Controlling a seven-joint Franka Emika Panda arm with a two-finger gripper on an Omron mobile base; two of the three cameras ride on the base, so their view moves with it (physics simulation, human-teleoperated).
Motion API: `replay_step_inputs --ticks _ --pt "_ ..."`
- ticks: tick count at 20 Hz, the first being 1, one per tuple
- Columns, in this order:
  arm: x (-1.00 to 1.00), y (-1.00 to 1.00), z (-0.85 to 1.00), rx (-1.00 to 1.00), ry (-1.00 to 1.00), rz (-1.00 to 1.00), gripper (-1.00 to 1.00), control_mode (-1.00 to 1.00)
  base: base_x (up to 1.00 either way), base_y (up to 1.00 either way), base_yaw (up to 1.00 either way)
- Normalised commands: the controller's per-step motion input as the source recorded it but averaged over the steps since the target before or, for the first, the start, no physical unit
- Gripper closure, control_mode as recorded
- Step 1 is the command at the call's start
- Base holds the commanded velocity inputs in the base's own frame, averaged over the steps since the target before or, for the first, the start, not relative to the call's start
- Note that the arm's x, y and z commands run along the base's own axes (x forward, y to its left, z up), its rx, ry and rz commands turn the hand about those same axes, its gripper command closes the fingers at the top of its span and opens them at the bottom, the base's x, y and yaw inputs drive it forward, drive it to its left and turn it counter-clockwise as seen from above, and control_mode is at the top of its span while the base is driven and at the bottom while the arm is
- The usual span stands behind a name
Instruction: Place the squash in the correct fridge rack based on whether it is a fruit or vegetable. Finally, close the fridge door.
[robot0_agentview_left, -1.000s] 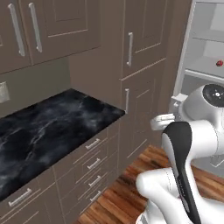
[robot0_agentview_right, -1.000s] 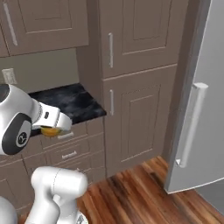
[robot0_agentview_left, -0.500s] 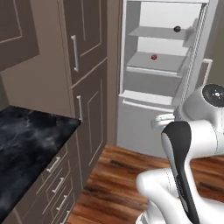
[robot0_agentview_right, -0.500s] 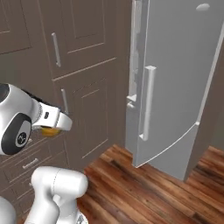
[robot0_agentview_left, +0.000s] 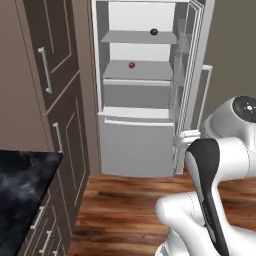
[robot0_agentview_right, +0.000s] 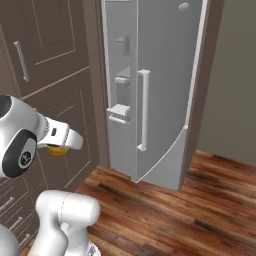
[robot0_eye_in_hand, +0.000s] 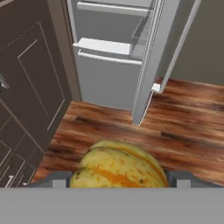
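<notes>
While the base faced the open fridge, the gripper (robot0_eye_in_hand: 118, 181) was closed on the squash (robot0_eye_in_hand: 119, 168), which sat between the two fingertips low in the hand view, yellow with orange streaks. In the right base view the same squash (robot0_agentview_right: 58, 149) showed as a yellow patch under the white hand, well short of the fridge and at about the height of the cabinet front.

The fridge door (robot0_agentview_left: 192, 75) stood swung out to the right, its inner bins facing the cavity, so the way in was clear. Inside, the fridge rack (robot0_agentview_left: 138, 38) was the higher shelf and carried a dark brown ball (robot0_agentview_left: 154, 32) towards its right. The lower shelf (robot0_agentview_left: 137, 72) held a small red ball (robot0_agentview_left: 132, 65) near its middle.

Judged from this, the step in hand was the carry towards the fridge. To do it well, the arm would need to lift the squash above the pale front edge of the higher shelf before going in, and aim for the bare left part, apart from the dark brown ball. The hand should stay clear of the door's inner bins on the right. The grip should hold until the squash rests on the shelf, since a round thing may roll. The door remained to be closed afterwards.
</notes>
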Motion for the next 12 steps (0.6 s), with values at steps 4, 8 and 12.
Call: replay_step_inputs --ticks 4,8,12 --pt "0.00 0.00 0.00 0.00 0.00 0.00 1.00 1.00 0.46 0.55 -0.37" --pt "0.00 0.00 0.00 0.00 0.00 0.00 1.00 1.00 0.46 0.61 -0.29" --pt "0.00 0.00 0.00 0.00 0.00 0.00 1.00 1.00 0.49 0.46 -0.24"
